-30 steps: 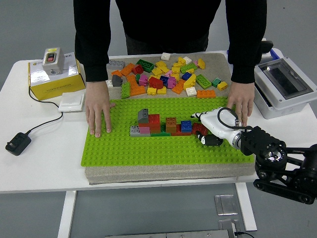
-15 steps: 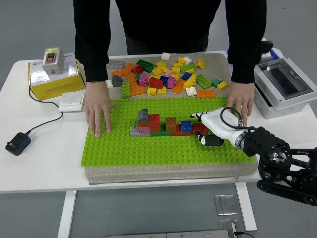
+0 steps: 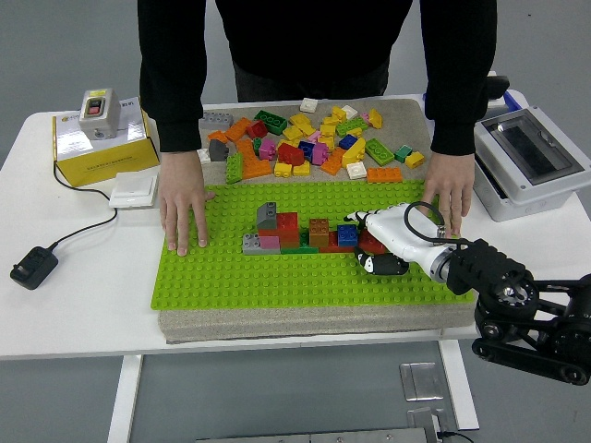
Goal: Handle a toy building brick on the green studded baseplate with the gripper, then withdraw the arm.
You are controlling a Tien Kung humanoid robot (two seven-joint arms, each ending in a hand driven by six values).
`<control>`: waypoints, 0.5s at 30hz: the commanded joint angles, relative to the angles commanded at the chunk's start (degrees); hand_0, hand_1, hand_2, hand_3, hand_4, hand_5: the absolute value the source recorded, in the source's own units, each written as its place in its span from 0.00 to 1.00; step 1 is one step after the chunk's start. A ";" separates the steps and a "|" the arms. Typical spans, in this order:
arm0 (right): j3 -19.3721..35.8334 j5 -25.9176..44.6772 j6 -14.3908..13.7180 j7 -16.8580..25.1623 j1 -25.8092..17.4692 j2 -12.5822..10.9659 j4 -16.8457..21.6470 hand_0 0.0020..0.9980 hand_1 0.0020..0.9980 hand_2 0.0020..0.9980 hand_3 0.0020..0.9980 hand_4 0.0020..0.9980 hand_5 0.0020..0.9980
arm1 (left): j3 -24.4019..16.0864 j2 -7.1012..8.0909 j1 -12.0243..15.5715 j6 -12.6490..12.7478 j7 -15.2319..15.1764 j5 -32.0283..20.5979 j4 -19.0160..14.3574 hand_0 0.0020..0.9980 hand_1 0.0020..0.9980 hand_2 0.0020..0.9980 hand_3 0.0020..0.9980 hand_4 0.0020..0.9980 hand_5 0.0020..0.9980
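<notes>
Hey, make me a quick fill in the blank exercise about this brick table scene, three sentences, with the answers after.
1. The brick row stands on a ____ studded baseplate.
2. The person's hands press flat on the baseplate's far ____.
3. The right hand reaches the row's ____ end.

Missing words: green; corners; right
</notes>
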 joint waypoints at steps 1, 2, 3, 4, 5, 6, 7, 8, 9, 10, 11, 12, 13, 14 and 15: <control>0.12 0.05 0.05 0.05 -0.03 -0.01 -0.14 0.11 0.17 0.73 0.88 0.47 0.41 | -0.04 -0.01 -0.01 -0.02 0.00 0.04 0.00 0.69 0.64 0.55 0.64 0.12 0.64; 0.19 0.18 0.03 0.05 -0.06 -0.04 -0.28 0.11 0.17 0.73 0.88 0.47 0.41 | -0.05 0.00 0.00 -0.03 -0.01 0.04 0.00 0.69 0.64 0.55 0.64 0.12 0.64; 0.25 0.29 0.02 0.05 -0.09 -0.07 -0.41 0.11 0.17 0.73 0.88 0.47 0.41 | -0.06 0.00 0.00 -0.03 -0.01 0.04 0.00 0.69 0.64 0.55 0.64 0.12 0.64; 0.27 0.47 0.03 0.08 -0.11 -0.10 -0.60 0.11 0.17 0.73 0.88 0.47 0.41 | -0.11 0.00 0.01 -0.03 -0.02 0.08 0.00 0.69 0.64 0.55 0.64 0.12 0.64; 0.27 0.65 0.06 0.12 -0.13 -0.14 -0.80 0.10 0.17 0.73 0.88 0.48 0.41 | -0.14 0.01 0.02 -0.03 -0.03 0.11 0.00 0.69 0.64 0.55 0.64 0.12 0.64; 0.26 0.84 0.11 0.17 -0.14 -0.17 -0.99 0.10 0.17 0.73 0.88 0.48 0.41 | -0.15 0.02 0.02 -0.02 -0.07 0.12 0.00 0.69 0.64 0.55 0.64 0.12 0.64; 0.26 0.92 0.13 0.22 -0.15 -0.20 -1.09 0.10 0.17 0.73 0.88 0.48 0.41 | -0.16 0.03 0.02 -0.02 -0.08 0.13 0.00 0.69 0.64 0.55 0.64 0.12 0.64; 0.26 1.02 0.15 0.28 -0.16 -0.22 -1.19 0.10 0.17 0.73 0.88 0.48 0.41 | -0.18 0.03 0.02 -0.02 -0.08 0.16 0.00 0.69 0.64 0.55 0.64 0.12 0.64; 0.27 1.11 0.16 0.36 -0.17 -0.22 -1.27 0.10 0.17 0.73 0.88 0.48 0.41 | -0.22 0.03 0.02 -0.02 -0.09 0.20 0.00 0.69 0.64 0.55 0.64 0.12 0.64; 0.26 1.20 0.17 0.42 -0.18 -0.22 -1.34 0.10 0.17 0.73 0.88 0.48 0.41 | -0.23 0.02 0.01 -0.03 -0.09 0.21 0.00 0.69 0.64 0.55 0.64 0.12 0.64; 0.23 1.28 0.17 0.45 -0.18 -0.20 -1.40 0.11 0.17 0.73 0.88 0.50 0.42 | -0.20 0.00 0.01 -0.05 -0.10 0.17 0.00 0.69 0.64 0.55 0.64 0.12 0.64; 0.18 1.37 0.16 0.49 -0.19 -0.15 -1.51 0.11 0.17 0.73 0.88 0.50 0.42 | -0.22 -0.02 -0.01 -0.05 -0.12 0.19 0.00 0.69 0.64 0.55 0.64 0.12 0.64; 0.15 1.41 0.16 0.51 -0.19 -0.12 -1.57 0.11 0.17 0.73 0.88 0.50 0.42 | -0.21 -0.03 -0.02 -0.06 -0.14 0.18 0.00 0.69 0.64 0.55 0.64 0.12 0.64; 0.11 1.50 0.15 0.55 -0.20 -0.08 -1.67 0.11 0.17 0.73 0.88 0.50 0.42 | -0.16 -0.04 -0.04 -0.07 -0.16 0.14 0.00 0.69 0.64 0.55 0.64 0.12 0.64; 0.08 1.55 0.14 0.57 -0.22 -0.04 -1.76 0.11 0.17 0.73 0.88 0.50 0.42 | -0.16 -0.05 -0.05 -0.08 -0.18 0.13 0.00 0.69 0.64 0.55 0.64 0.12 0.64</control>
